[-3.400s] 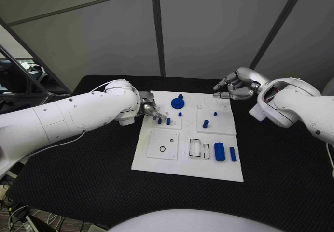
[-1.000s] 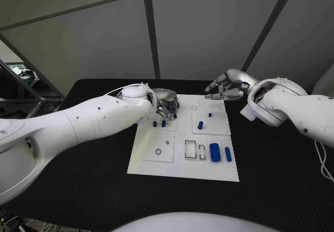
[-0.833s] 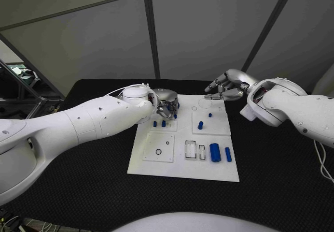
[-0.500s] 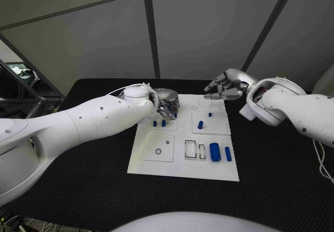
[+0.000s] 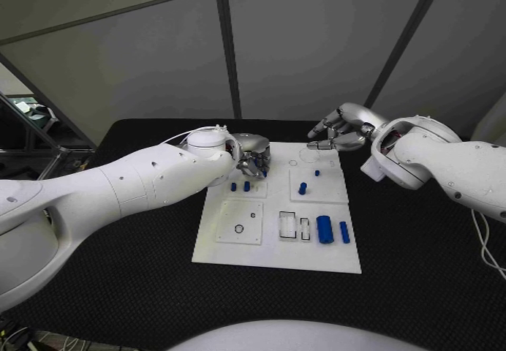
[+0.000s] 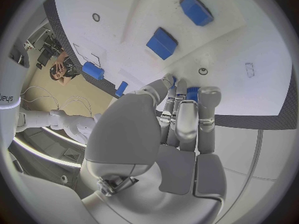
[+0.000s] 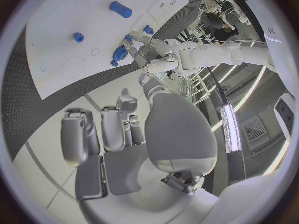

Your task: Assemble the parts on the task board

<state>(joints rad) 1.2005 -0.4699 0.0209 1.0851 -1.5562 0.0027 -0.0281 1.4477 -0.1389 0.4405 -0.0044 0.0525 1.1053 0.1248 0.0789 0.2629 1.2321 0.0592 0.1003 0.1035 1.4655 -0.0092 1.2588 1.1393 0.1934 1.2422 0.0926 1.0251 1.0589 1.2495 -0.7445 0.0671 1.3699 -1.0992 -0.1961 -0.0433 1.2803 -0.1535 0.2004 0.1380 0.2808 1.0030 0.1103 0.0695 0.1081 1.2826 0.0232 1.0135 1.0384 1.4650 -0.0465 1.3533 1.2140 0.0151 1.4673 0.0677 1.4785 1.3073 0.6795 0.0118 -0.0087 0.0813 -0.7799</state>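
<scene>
Gripping a blue part (image 6: 192, 92) in curled fingers (image 6: 187, 119), the left hand (image 5: 251, 158) is held over the task board's (image 5: 276, 256) far left corner. The right hand (image 5: 339, 134) is held loosely curled, empty, beyond the far edge. Risk judged: misalignment could jam or drop the part.

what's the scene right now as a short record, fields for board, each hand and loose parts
board: white task board on the black table
left hand: left hand over the board's far left corner, fingers curled around a blue part
right hand: right hand off the board's far right edge, holding nothing
loose parts: large blue cylinder beside a slimmer blue bar
</scene>
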